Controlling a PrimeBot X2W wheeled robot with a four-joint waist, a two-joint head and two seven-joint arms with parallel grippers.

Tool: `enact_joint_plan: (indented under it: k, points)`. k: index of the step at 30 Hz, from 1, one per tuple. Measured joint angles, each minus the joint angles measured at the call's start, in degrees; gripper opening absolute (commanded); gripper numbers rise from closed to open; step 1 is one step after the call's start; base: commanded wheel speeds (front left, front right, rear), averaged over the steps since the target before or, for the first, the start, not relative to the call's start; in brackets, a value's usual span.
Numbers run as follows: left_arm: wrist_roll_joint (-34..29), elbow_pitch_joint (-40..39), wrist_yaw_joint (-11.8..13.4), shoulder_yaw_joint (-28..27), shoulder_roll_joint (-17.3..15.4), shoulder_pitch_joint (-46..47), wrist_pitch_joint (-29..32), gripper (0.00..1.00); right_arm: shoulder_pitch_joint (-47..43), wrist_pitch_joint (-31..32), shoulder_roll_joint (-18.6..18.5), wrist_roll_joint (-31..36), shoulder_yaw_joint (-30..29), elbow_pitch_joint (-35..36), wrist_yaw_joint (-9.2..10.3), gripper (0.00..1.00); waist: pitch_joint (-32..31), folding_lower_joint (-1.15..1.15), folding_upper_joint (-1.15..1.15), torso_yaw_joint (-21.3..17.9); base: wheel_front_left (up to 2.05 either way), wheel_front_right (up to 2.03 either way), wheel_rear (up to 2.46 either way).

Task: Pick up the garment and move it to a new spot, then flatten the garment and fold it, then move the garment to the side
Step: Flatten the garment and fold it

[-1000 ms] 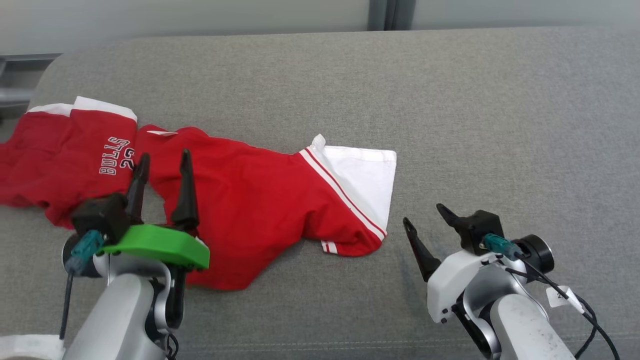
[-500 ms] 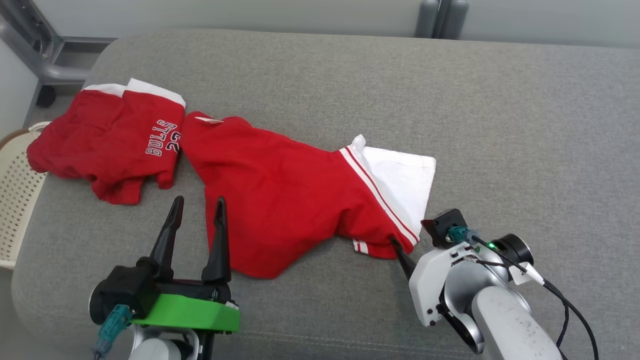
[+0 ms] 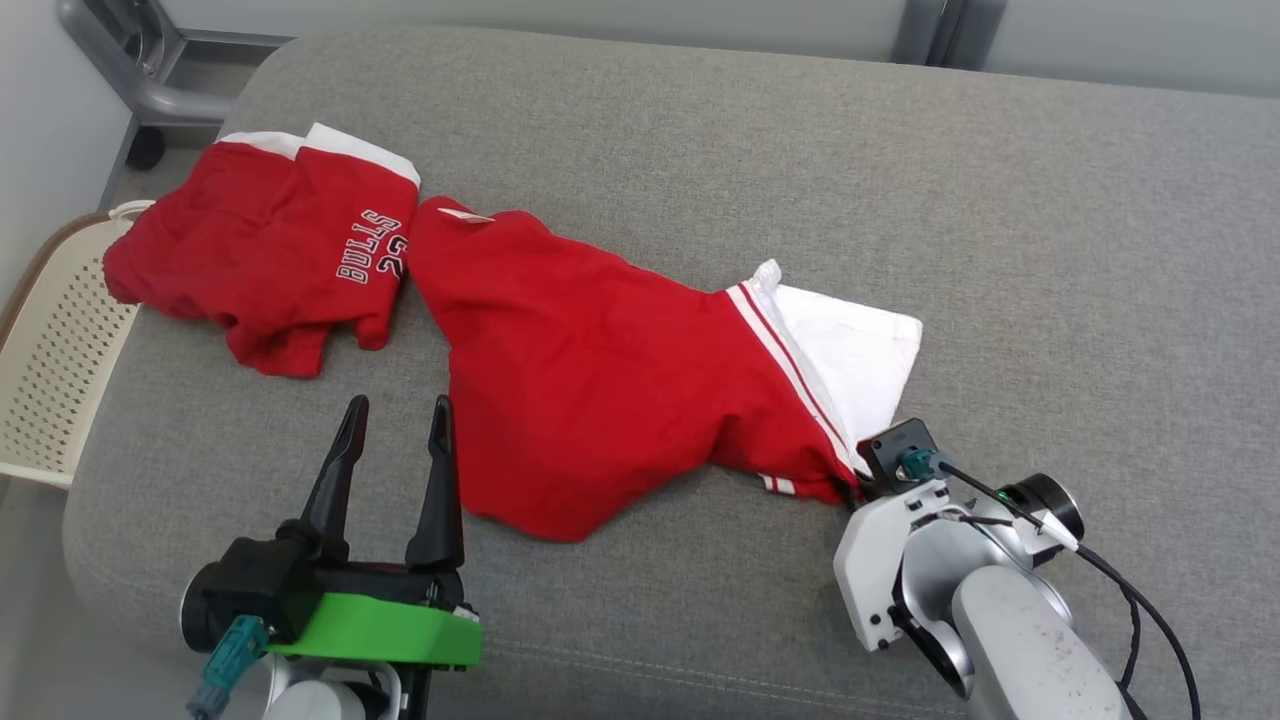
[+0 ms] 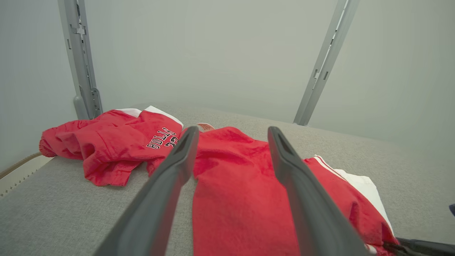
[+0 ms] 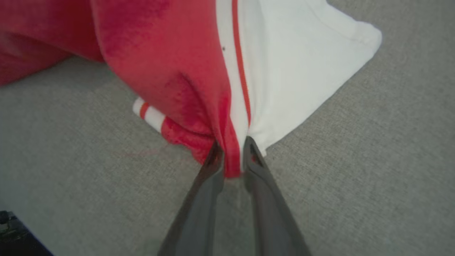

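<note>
The garment (image 3: 600, 380) is red with a white striped panel and lies crumpled across the grey cushion (image 3: 1000, 250). My right gripper (image 3: 850, 490) is at its near right corner. In the right wrist view the gripper (image 5: 233, 153) is shut on the garment's (image 5: 177, 64) red-and-white hem, which bunches between the two fingertips. My left gripper (image 3: 395, 410) stands open near the cushion's front edge, just left of the garment's lower point, with nothing between its fingers. In the left wrist view the left gripper (image 4: 231, 133) points over the garment (image 4: 241, 199).
A second red piece with BULLS lettering (image 3: 280, 260) lies at the far left of the cushion, touching the garment's left end. A cream perforated basket (image 3: 50, 380) stands beside the cushion's left edge. A grey metal frame leg (image 3: 130, 80) is behind it.
The head camera has shifted. My right gripper moved left and down to the garment's near right corner and closed on the hem. My left gripper drew back off the garment, still open.
</note>
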State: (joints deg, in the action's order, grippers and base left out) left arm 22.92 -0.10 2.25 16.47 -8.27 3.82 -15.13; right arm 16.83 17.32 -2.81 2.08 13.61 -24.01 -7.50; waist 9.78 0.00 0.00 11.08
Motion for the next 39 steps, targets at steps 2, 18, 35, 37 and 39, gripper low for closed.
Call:
enact_joint_plan:
  k: [2,18,35,37,39]
  points:
    - [-0.45,0.53,-0.59,-0.57,0.43,0.0,0.0,1.0,0.61,-0.23,0.25,1.38,-0.7,-0.82,-0.05,0.0,0.24,0.0,0.0,-0.11,0.0,0.0,0.0]
    - [-1.81,2.5,-2.63,-2.09,2.23,0.03,0.0,1.0,-4.0,0.23,-1.87,11.18,-12.45,4.41,-0.05,0.0,0.24,0.0,0.0,-3.03,0.0,0.0,0.0]
    - [-2.42,4.08,-3.46,-2.31,2.5,0.22,0.0,1.0,-10.22,-3.78,-1.3,19.74,-29.61,8.34,-0.05,0.12,-0.52,0.0,0.0,-4.51,0.0,0.0,0.0]
    - [-2.42,4.25,-3.46,-2.26,2.35,0.18,0.0,1.0,-10.65,-3.89,-0.93,19.87,-30.04,7.87,-0.05,1.0,-0.85,0.0,0.0,-4.63,0.0,0.0,0.0]
    - [-2.42,4.38,-3.46,-2.19,2.2,0.13,0.08,1.0,-10.69,-3.83,-0.79,19.5,-29.97,7.37,-0.05,1.0,-1.14,0.0,0.0,-4.79,0.0,0.0,0.0]
